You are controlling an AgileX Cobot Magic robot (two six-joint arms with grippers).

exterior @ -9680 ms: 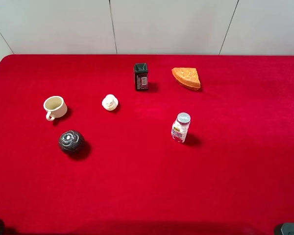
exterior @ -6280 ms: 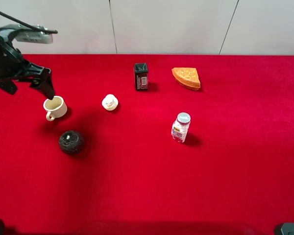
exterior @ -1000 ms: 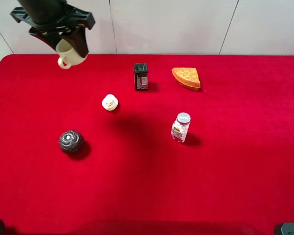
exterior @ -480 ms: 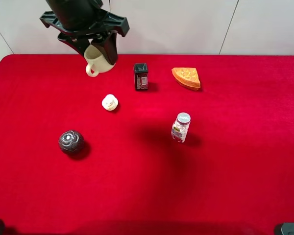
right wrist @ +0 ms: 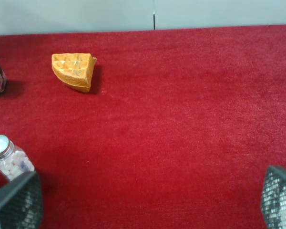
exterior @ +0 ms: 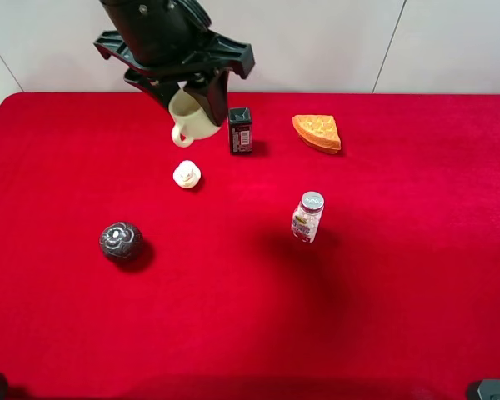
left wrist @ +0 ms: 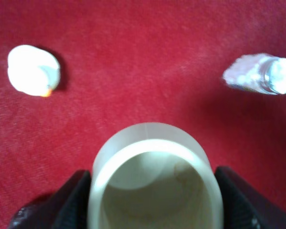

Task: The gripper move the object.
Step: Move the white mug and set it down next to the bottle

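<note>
My left gripper (exterior: 192,104) is shut on the cream mug (exterior: 192,121) and holds it high in the air, above the red table's back middle, its handle hanging toward the left. In the left wrist view the mug (left wrist: 155,186) sits between the black fingers (left wrist: 66,202), its pale inside facing the camera. My right gripper (right wrist: 143,202) is open with its mesh-padded fingers (right wrist: 16,202) wide apart, high over the table's right side, holding nothing.
On the red table (exterior: 400,292) stand a white rounded figurine (exterior: 187,174), a dark patterned ball (exterior: 121,240), a black box (exterior: 240,130), an orange wedge (exterior: 317,132) and a small pill bottle (exterior: 307,217). A pale wall runs behind.
The left gripper took the mug from the table's left side, lifted it, and has carried it rightward and slightly down over the last second. The other objects have not moved.
</note>
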